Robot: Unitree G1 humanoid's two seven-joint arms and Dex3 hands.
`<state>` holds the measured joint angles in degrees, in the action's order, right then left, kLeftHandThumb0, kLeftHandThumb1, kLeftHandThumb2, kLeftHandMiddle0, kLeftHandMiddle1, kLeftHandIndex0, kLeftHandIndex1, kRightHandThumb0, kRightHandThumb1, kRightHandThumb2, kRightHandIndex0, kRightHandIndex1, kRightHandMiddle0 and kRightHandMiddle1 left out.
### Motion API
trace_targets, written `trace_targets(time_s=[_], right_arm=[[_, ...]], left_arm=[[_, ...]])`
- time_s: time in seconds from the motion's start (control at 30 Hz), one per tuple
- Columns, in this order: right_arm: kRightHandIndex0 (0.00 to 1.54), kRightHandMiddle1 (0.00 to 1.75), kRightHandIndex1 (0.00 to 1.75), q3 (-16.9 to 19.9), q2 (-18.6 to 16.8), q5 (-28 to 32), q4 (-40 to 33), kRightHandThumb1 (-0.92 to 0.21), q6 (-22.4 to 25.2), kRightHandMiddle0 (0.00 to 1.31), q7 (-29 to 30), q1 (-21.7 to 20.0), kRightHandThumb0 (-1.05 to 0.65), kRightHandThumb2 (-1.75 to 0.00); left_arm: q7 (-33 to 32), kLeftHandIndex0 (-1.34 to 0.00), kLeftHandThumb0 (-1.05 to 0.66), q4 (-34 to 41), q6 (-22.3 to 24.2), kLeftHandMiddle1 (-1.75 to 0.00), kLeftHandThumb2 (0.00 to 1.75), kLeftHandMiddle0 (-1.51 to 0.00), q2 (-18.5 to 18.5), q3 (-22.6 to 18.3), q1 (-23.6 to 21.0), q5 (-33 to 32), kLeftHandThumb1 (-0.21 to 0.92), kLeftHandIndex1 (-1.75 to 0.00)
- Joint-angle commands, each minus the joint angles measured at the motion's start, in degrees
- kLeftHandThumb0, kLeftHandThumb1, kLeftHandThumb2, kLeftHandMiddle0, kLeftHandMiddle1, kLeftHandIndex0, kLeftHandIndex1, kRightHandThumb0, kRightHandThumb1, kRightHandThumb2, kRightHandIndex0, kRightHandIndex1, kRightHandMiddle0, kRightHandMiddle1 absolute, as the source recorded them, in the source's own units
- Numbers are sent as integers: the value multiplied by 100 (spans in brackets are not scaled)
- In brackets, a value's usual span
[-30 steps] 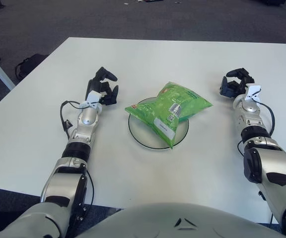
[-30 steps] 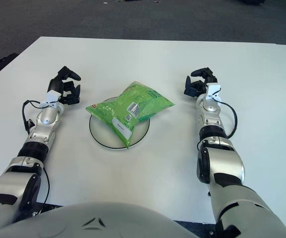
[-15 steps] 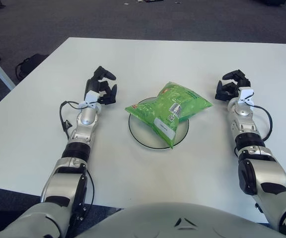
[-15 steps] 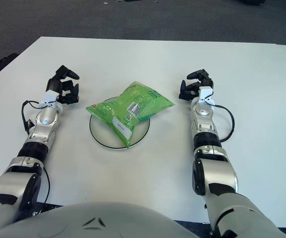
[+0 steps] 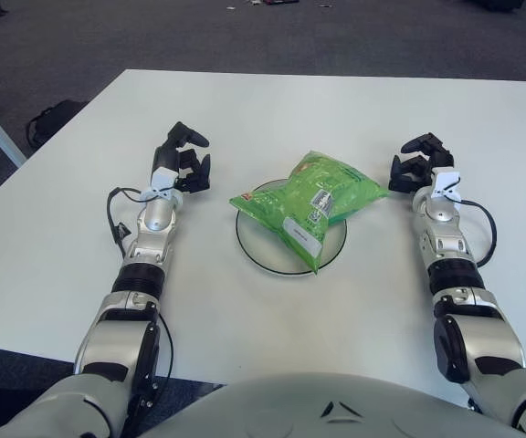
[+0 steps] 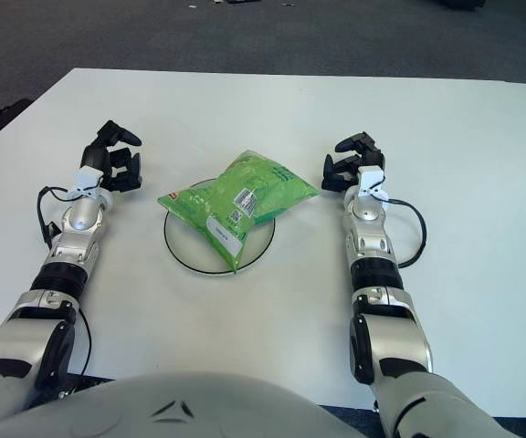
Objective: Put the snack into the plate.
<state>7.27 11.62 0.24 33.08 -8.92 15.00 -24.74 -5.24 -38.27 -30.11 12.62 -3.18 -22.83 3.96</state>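
The snack (image 5: 313, 200), a green bag, lies across the plate (image 5: 256, 252), its label end hanging over the near rim and its far corner reaching toward the right hand (image 5: 415, 167), which shows just beside that corner with fingers loosely curled and gripping nothing. The placement looks done, so the step in hand is probably a clean finish: any parting move of the right hand should go outward, away from the bag's corner, so a finger does not snag the film and drag the bag off the plate. The left hand (image 5: 186, 164) shows well off the plate's other side, fingers likewise relaxed and empty. Beneath both hands spreads a white tabletop (image 5: 272, 109), and beyond its far edge is dark grey carpeted floor (image 5: 153, 36).
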Motion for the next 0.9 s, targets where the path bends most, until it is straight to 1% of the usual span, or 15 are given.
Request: trace_targets(time_s=[0.0,0.17,0.33,0.57,0.63,0.67,0.7,0.77,0.87], right_arm=[[90,175,153,-188,-248,-192,178,2,315,68,-38,612,-1,-162],[92,175,152,-108,-203,-264,180,3,-60,68,37,791,-1,-163],[92,175,157,-58,-234,-290,182,3,-341,67,129,899,-1,-165],[90,175,166,-49,-281,-272,164,5,-542,67,135,1018,-1,-170],[90,175,168,-68,-294,-260,148,5,-599,67,86,1050,-1,-172],[101,175,170,-75,-298,-255,139,-7,-619,66,66,1061,-18,-159],[109,175,172,-85,-304,-250,131,-15,-634,65,44,1060,-29,-150],[116,175,173,-94,-305,-240,121,-22,-659,64,6,1057,-39,-142],[122,175,174,-103,-283,-217,116,-27,-744,63,-100,1074,-46,-137]], left_arm=[[102,-45,-42,-384,104,-175,106,-113,-237,29,891,-55,52,-175],[57,-45,-42,-279,133,-175,105,-112,-268,-4,950,-80,52,-175],[28,-45,-42,-208,150,-175,105,-111,-296,-32,982,-104,52,-175],[78,-43,-41,-186,133,-175,103,-108,-343,-92,1017,-165,55,-175],[107,-43,-41,-221,43,-175,101,-107,-385,-128,1029,-230,56,-175],[110,-42,-41,-231,5,-175,100,-107,-403,-140,1037,-249,56,-175],[100,-42,-41,-243,-41,-175,100,-106,-422,-153,1045,-261,57,-175],[81,-41,-40,-242,-75,-175,99,-106,-450,-163,1056,-266,57,-175],[70,-40,-40,-218,-62,-175,96,-105,-479,-166,1067,-278,59,-175]])
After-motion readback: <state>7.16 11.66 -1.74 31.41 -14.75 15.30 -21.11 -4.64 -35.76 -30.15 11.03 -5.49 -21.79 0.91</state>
